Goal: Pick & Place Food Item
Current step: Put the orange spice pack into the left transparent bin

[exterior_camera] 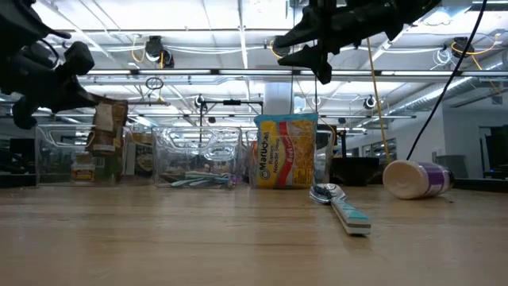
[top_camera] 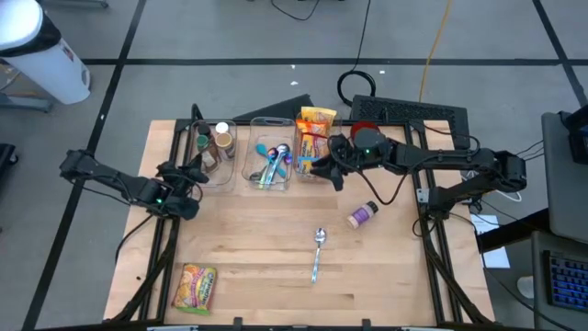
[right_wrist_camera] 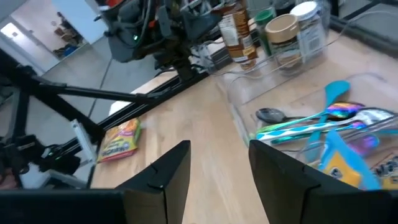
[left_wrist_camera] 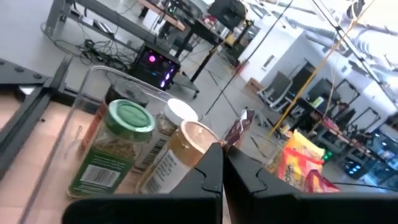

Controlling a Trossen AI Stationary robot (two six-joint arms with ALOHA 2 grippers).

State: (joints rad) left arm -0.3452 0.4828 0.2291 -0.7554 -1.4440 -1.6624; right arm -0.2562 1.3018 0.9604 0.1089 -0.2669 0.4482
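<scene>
your biggest risk is the yellow ramen packet (top_camera: pixel 314 140) tipping out: it stands upright in the clear plastic bin (top_camera: pixel 308 175), so a brush from the right gripper (top_camera: pixel 318 167) could topple it. a second yellow noodle packet (top_camera: pixel 197 285) lies flat at the wooden table's (top_camera: pixel 257 239) near left corner. the right gripper hovers above that bin, jaws partly apart and empty. the left gripper (top_camera: pixel 188 176) sits closed, holding a brown packet, beside the clear spice-jar bin (top_camera: pixel 213 152).

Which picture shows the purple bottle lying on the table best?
The low view: the purple bottle lies on its side, big and unobstructed, cap end facing left. The high view shows it small, right of the spoon. Neither wrist view shows it.
</scene>
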